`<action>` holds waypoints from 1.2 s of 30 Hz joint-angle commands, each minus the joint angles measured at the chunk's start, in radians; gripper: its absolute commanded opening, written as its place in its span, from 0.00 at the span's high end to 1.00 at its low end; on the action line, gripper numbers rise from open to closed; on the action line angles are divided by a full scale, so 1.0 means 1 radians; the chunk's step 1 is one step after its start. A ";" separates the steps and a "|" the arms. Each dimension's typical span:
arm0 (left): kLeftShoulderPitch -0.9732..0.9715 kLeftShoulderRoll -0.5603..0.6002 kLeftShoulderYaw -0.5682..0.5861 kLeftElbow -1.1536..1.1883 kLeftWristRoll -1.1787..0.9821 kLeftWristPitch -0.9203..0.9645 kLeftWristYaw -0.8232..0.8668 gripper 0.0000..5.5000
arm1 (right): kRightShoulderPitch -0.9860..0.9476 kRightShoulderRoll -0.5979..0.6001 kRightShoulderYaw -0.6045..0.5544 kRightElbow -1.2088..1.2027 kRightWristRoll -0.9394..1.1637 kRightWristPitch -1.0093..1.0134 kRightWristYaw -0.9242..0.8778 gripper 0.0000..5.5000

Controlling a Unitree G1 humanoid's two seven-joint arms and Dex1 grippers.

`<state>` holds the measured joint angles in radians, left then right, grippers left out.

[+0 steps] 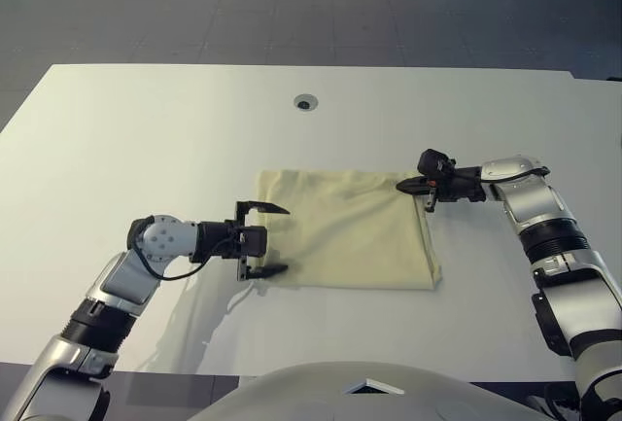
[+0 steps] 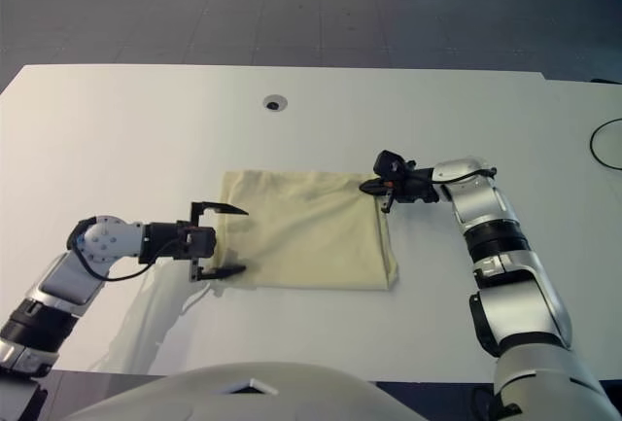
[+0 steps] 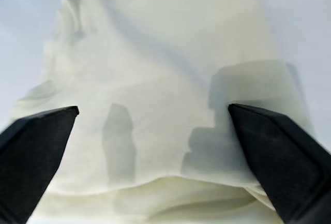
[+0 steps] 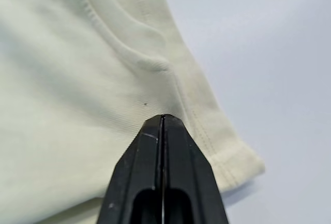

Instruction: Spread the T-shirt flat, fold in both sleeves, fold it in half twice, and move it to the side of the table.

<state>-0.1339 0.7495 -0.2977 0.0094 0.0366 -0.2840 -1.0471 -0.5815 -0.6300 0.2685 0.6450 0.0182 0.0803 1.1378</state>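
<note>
Our left claw point(image 1: 282, 240) gapes wide, one edge of the folded T-shirt point(image 1: 345, 231) lying within its span on the worktop point(image 1: 146, 129); our right claw point(image 1: 403, 187), pressed together, has a shirt corner just beneath its tip. We should likely pinch every layer squarely, keeping edges aligned through the fold.

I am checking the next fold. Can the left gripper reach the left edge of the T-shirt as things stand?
Probably yes. The left gripper is open, its fingertips over the left edge of the T-shirt, and nothing on the table stands between them.
</note>
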 commanded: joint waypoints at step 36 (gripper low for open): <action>-0.953 -0.074 -0.626 0.973 1.298 -0.831 1.196 0.02 | 0.523 -0.232 0.066 -1.094 0.207 0.505 0.108 1.00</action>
<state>-1.0494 0.6784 -0.8276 0.9394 1.1798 -1.1943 -0.0355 -0.0722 -0.8689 0.3163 -0.3834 0.2004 0.5544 1.2589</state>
